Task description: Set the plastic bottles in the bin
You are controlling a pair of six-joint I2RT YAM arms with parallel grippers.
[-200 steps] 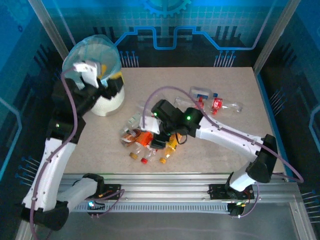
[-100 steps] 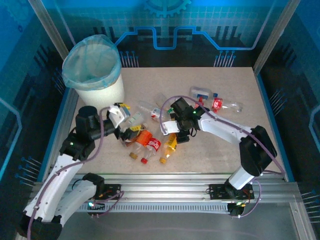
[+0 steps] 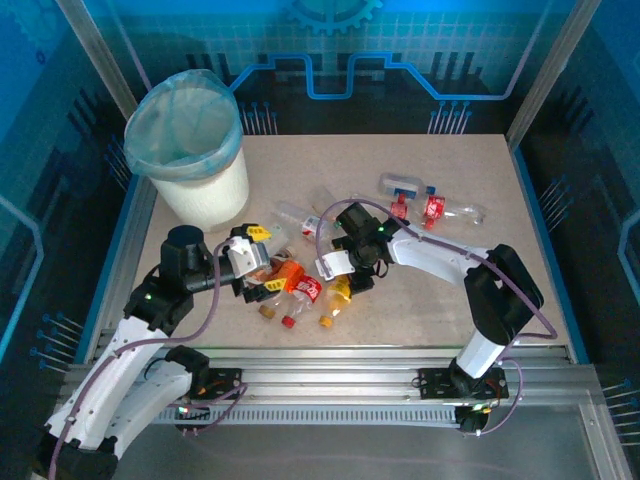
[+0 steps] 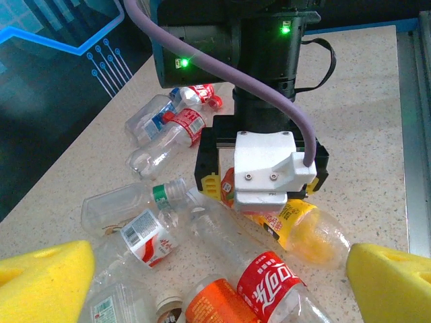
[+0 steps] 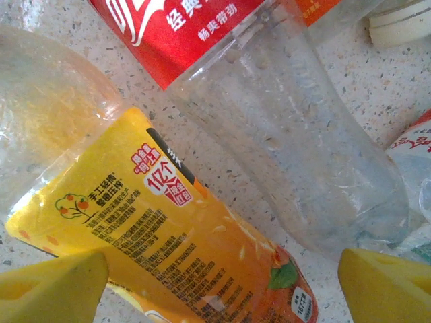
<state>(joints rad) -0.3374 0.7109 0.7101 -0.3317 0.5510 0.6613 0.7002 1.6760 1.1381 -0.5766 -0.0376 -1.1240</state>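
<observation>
The left jaws and right jaws are held spread above the plastic bottles (image 3: 298,285) heaped mid-surface, the right astride an orange-labelled bottle (image 5: 168,235), apparently for straddling one each; the bin (image 3: 205,200) is stood at ten o'clock.

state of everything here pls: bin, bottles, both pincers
bin, upright, bag-lined, top open
bottle pile, lying on the table, not binned
red-label bottle in the pile, on its side
orange-label bottle, on its side, between the right pincer's fingers
three far bottles, lying apart from the pile
left pincer, open, empty
right pincer, open, nothing gripped
</observation>
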